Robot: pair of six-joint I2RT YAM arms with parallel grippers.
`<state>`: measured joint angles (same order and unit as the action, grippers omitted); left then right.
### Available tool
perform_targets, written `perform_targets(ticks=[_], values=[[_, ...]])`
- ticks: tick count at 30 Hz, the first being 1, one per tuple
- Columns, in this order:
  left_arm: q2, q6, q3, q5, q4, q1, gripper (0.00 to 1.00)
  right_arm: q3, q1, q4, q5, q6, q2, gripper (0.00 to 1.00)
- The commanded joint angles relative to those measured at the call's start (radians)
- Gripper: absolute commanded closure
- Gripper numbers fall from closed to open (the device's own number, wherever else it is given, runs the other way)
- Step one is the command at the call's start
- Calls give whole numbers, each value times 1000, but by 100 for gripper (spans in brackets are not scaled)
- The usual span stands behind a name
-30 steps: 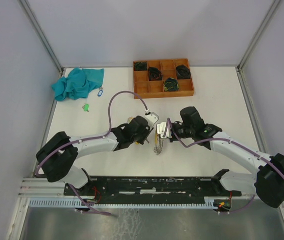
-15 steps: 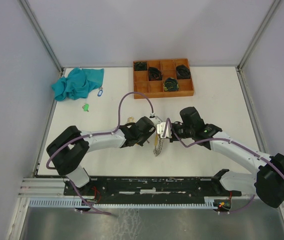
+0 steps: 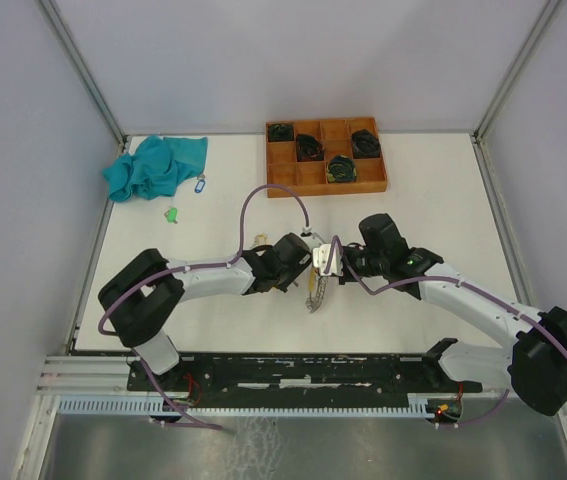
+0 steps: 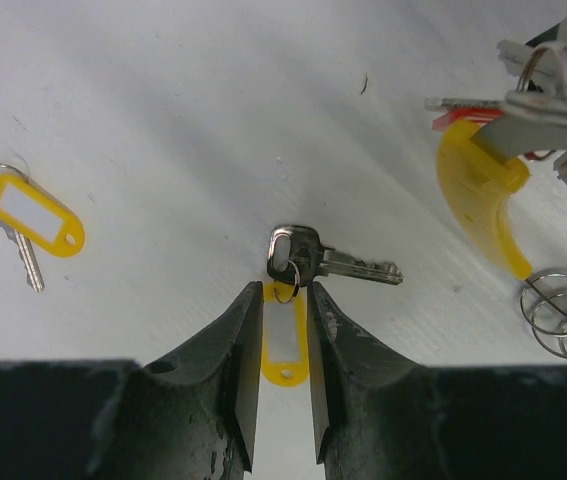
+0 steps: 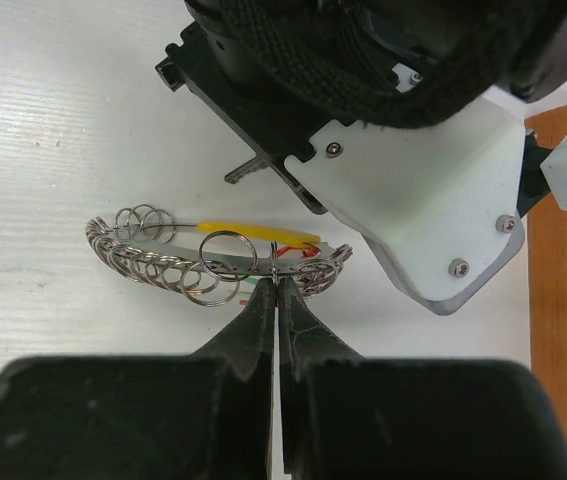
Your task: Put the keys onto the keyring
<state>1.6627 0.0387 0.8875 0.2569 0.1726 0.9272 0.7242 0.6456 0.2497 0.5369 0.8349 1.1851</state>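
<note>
A metal key (image 4: 348, 265) with a yellow tag (image 4: 283, 340) lies flat on the white table. My left gripper (image 4: 285, 300) (image 3: 301, 272) is down over it, its two fingers closing on either side of the tag. Another yellow-tagged key (image 4: 33, 215) lies apart to the left. My right gripper (image 5: 278, 278) (image 3: 321, 262) is shut on one thin keyring (image 5: 277, 262), held edge-on. That ring belongs to a curved bundle of several rings (image 5: 163, 262) with a yellow curved piece (image 4: 478, 195). The two grippers stand almost side by side.
An orange compartment tray (image 3: 378, 187) with black coiled bundles stands at the back. A teal cloth (image 3: 156, 165) lies back left, with a blue-tagged key (image 3: 200, 185) and a green-tagged key (image 3: 172, 214) near it. A cream tag (image 3: 259, 240) lies behind the left wrist.
The left arm has lowered its gripper close beside the right one. Its jaws have narrowed slightly. The right arm has stayed still.
</note>
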Motion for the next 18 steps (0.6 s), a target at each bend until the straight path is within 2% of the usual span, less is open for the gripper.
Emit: perform_targets(ticks=[1,18], values=[[4,52,23,-5,-64,2,70,15,-3,-29,5,-8,-9,99],[46,58,35,-14,-66,-12,74,21,-2,-21,16,-10,-4,99]])
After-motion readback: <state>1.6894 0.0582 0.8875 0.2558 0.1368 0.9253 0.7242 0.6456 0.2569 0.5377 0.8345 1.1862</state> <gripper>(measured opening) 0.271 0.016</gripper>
